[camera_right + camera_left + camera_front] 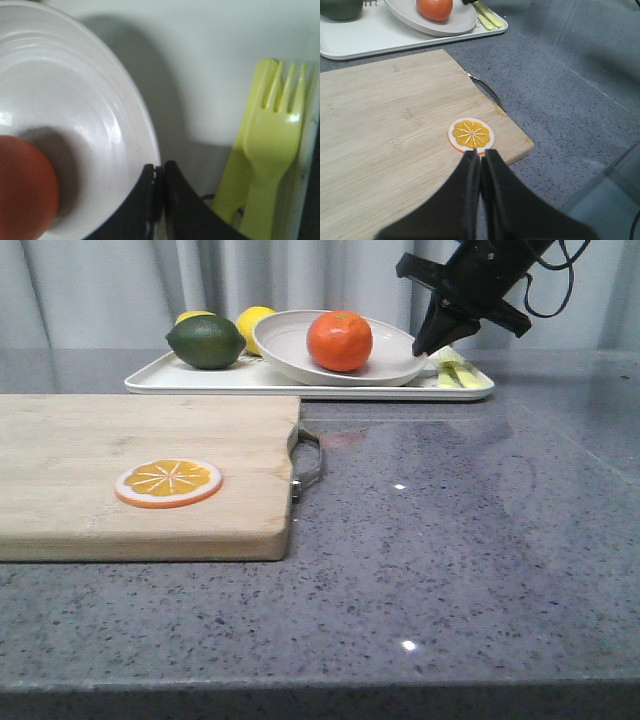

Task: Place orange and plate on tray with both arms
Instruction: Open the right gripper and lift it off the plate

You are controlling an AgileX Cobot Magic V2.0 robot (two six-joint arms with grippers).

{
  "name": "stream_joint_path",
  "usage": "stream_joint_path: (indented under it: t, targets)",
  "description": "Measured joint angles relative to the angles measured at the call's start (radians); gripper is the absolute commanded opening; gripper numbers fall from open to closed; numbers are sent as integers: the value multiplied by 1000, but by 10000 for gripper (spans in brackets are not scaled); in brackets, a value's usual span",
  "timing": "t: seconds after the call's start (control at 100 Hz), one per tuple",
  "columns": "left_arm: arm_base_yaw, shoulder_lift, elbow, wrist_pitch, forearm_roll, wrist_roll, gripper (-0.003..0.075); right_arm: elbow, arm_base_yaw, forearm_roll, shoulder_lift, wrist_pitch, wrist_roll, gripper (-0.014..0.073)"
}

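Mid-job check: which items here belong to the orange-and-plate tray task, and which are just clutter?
Task items: orange, plate, tray.

Lying about: lime, lemon, orange slice, cutting board, yellow-green fork.

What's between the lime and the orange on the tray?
In the front view, the lemon and the plate's left rim lie between the lime and the orange, all on the tray.
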Motion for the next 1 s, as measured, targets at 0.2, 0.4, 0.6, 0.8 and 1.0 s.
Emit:
stream_joint_path:
  t: [0.2, 0.4, 0.6, 0.8, 1.0]
  targets:
    - [0, 0, 0, 0, 0, 0, -20, -2, 0, 6, 0, 0, 2, 134]
    - [0, 0, 0, 0, 0, 0, -20, -2, 0, 8, -16, 4, 1, 133]
    - [0, 0, 0, 0, -8, 0, -20, -2, 0, -4, -63, 78, 1, 97]
    - [0, 0, 0, 0, -10, 0, -20, -4, 4, -71, -107, 150, 1, -67]
    - [0, 0, 0, 0, -10, 0, -20, -4, 17, -113, -154, 162, 2, -67]
